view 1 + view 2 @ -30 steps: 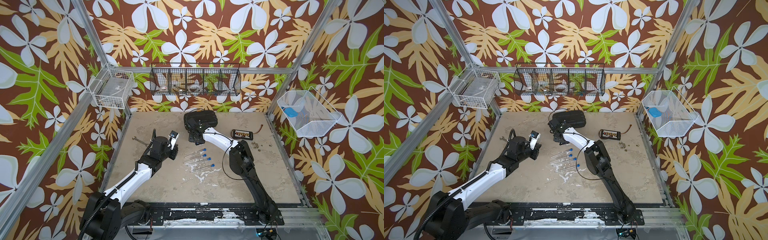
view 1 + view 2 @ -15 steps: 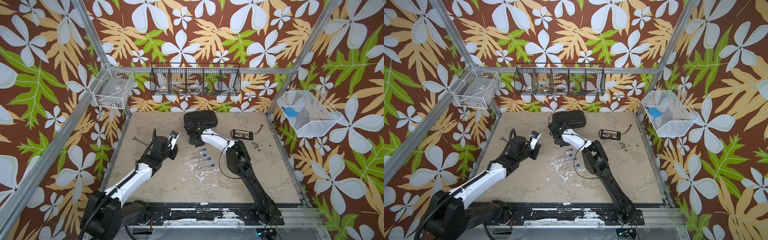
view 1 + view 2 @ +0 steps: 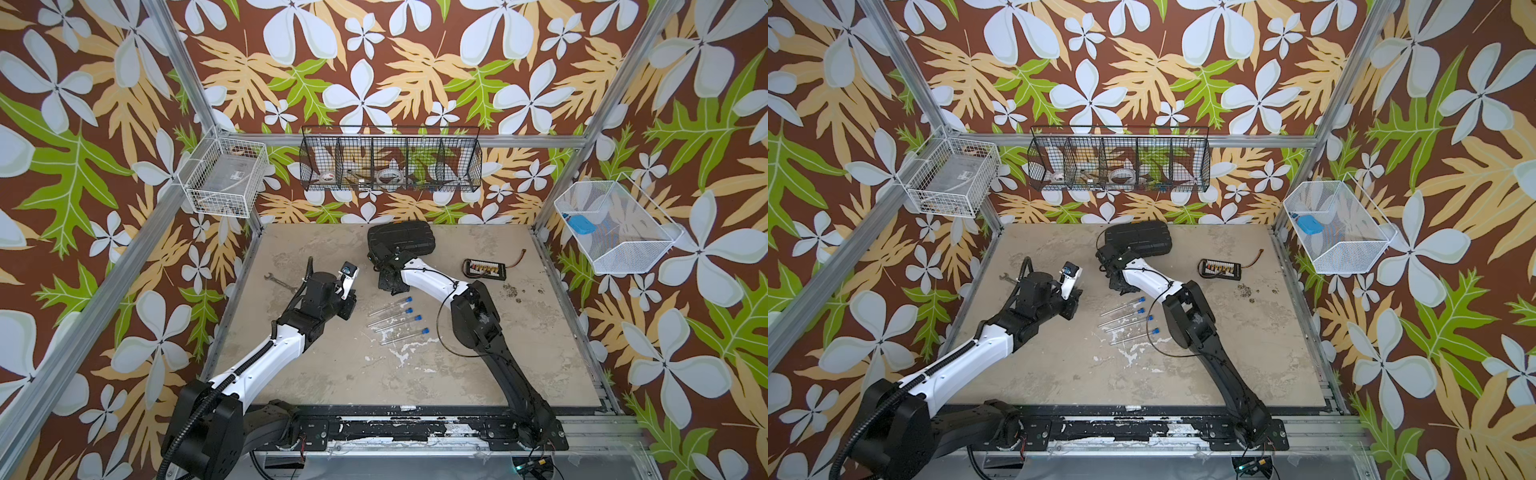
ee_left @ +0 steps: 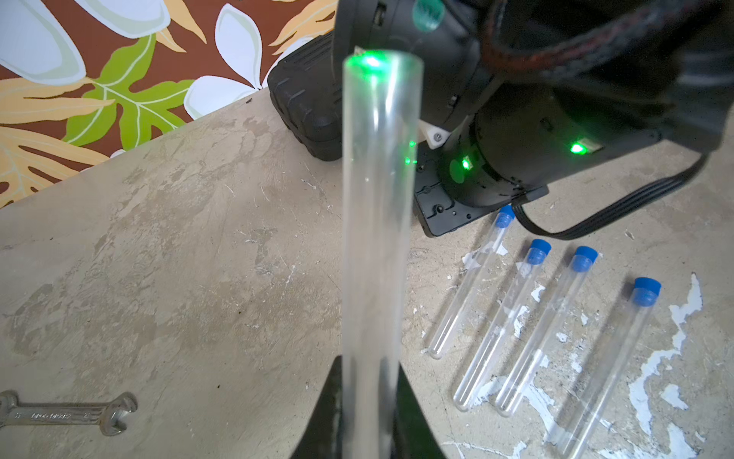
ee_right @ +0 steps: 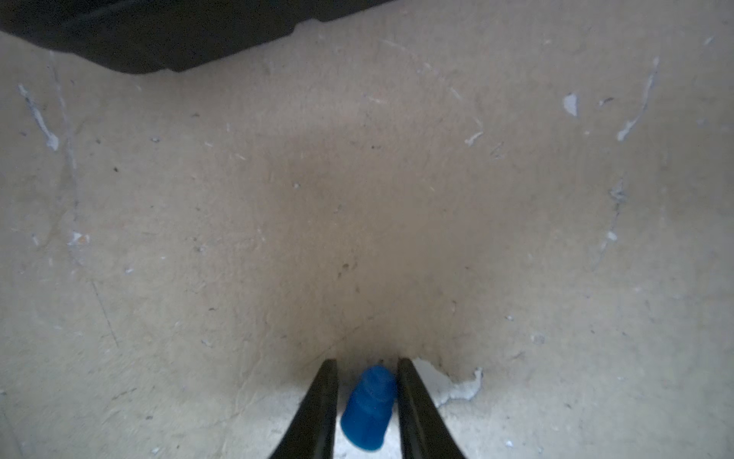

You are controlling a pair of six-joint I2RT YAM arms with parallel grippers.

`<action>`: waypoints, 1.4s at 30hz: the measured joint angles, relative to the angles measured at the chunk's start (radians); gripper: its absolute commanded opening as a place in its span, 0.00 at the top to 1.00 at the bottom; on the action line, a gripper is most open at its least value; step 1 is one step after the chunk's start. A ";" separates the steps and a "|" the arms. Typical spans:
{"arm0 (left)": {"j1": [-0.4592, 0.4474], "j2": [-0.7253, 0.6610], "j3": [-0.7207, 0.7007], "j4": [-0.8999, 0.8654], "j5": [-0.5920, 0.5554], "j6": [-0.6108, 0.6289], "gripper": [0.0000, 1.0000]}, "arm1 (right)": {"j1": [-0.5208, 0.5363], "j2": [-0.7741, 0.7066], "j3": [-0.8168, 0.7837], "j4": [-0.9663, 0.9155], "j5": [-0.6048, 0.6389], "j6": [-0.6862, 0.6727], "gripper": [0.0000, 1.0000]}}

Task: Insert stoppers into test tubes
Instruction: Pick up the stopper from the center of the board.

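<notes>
The right gripper (image 5: 366, 362) points down at the table (image 5: 357, 179). Its thin black fingers (image 5: 323, 409) stand narrowly apart on either side of a loose stopper (image 5: 369, 409). A sliver of table shows by one finger, so the stopper is bracketed, not clamped. It is a stubby, tapered blue plug lying on the surface. Past the fingertips runs bare, mottled beige board, scratched and chipped white, up to the rounded edge of a black case (image 5: 159, 31).

The left gripper (image 4: 367, 361) is closed on a clear tube (image 4: 381, 198), held upright, with a green glint on its open rim. To one side, toward the right arm (image 4: 516, 159), four tubes (image 4: 544, 334) lie in a row, close together but apart, with blue stoppers (image 4: 584, 258) in their mouths. The nearest cap is just beside that arm. On the other side, well clear, lies a grey double-ended wrench (image 4: 67, 413). Its stamped writing is too blurred to read.
</notes>
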 measured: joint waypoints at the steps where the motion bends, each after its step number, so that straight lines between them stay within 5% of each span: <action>1: 0.000 0.000 0.002 0.000 0.000 0.000 1.00 | 0.000 0.000 0.000 0.001 0.001 0.000 0.73; 21: 0.000 -0.002 0.007 -0.019 0.001 -0.001 1.00 | -0.002 -0.023 -0.029 -0.003 -0.009 -0.011 0.72; 42: 0.000 -0.003 0.009 -0.023 0.001 0.000 1.00 | -0.004 -0.026 -0.037 0.011 -0.029 -0.028 0.87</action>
